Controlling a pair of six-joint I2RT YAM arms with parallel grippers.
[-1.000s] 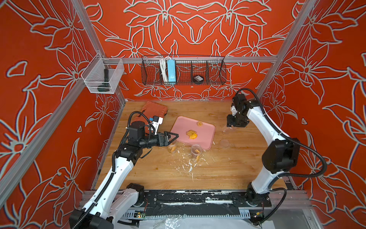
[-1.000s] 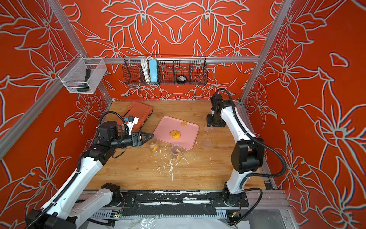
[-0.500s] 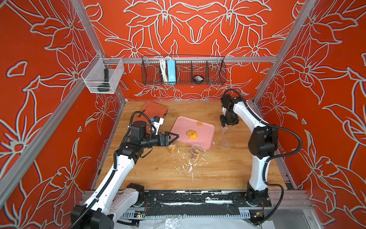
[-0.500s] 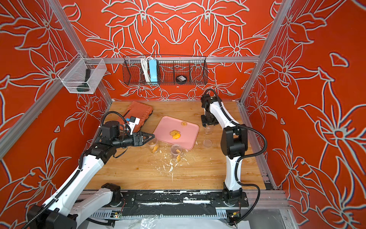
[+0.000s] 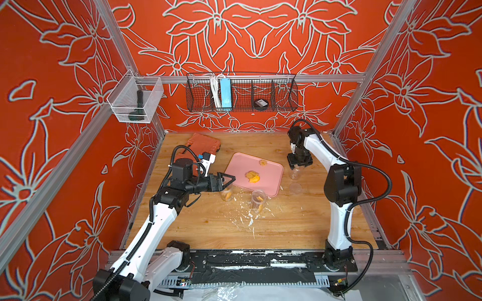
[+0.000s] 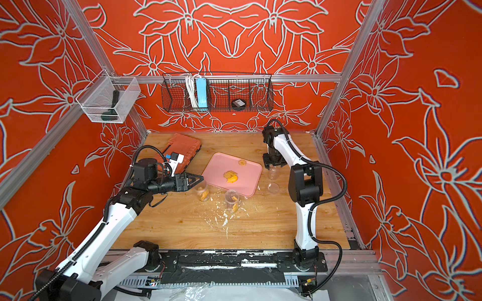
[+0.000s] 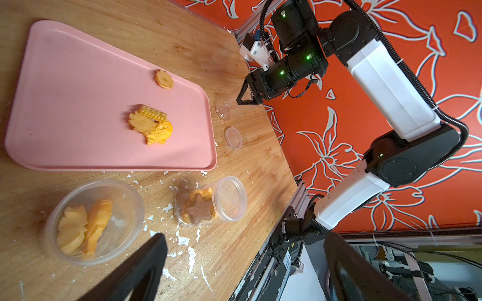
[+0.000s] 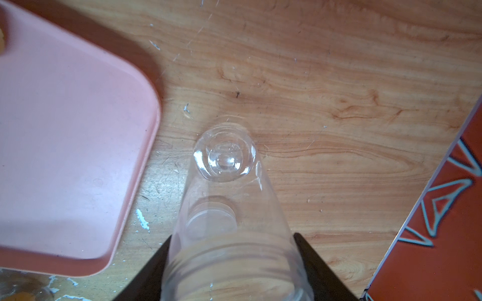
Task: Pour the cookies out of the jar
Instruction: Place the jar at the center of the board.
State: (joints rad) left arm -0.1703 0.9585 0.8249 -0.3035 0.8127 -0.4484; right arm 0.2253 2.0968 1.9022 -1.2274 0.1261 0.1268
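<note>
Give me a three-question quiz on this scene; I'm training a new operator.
1. How many cookies lie on the tray?
2. The jar flanked by the right pincer holds: A. cookies; B. crumbs; C. nothing.
3. True or false: the left pincer is open and empty.

Key: 1. four; 2. C; 3. true.
</note>
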